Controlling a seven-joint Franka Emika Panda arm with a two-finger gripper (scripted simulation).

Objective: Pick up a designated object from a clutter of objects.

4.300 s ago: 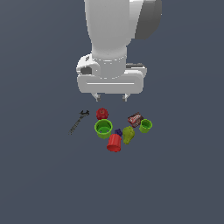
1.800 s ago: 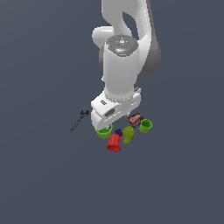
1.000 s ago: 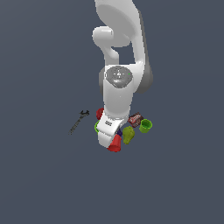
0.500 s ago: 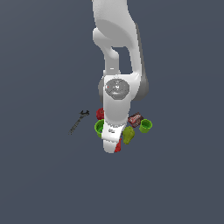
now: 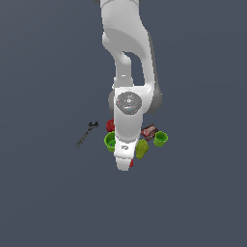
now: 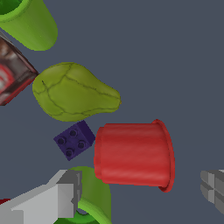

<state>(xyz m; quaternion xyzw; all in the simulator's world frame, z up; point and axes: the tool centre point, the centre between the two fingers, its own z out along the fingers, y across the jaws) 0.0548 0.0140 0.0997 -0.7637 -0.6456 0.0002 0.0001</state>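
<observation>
The red cup point(image 6: 133, 155) lies on its side, rim toward one fingertip, with a purple block point(image 6: 74, 140) and a yellow-green pear shape point(image 6: 72, 92) beside it. My gripper point(image 6: 139, 188) is open and low over the cup. One finger point(image 6: 61, 194) shows past the cup's base and the other finger point(image 6: 213, 183) past its rim. Neither touches the cup. In the exterior view my hand point(image 5: 124, 161) hides the cup except a red sliver point(image 5: 131, 164).
Two green cups point(image 5: 110, 141) point(image 5: 160, 139), a brown packet point(image 5: 148, 130) and a red round piece point(image 5: 110, 125) crowd around the hand. One green cup point(image 6: 92, 197) lies right beside my finger. A dark wrench point(image 5: 87, 134) lies apart toward the exterior view's left.
The arm has swung down from high above the clutter. The hand has lowered onto the red cup and now covers it in the exterior view.
</observation>
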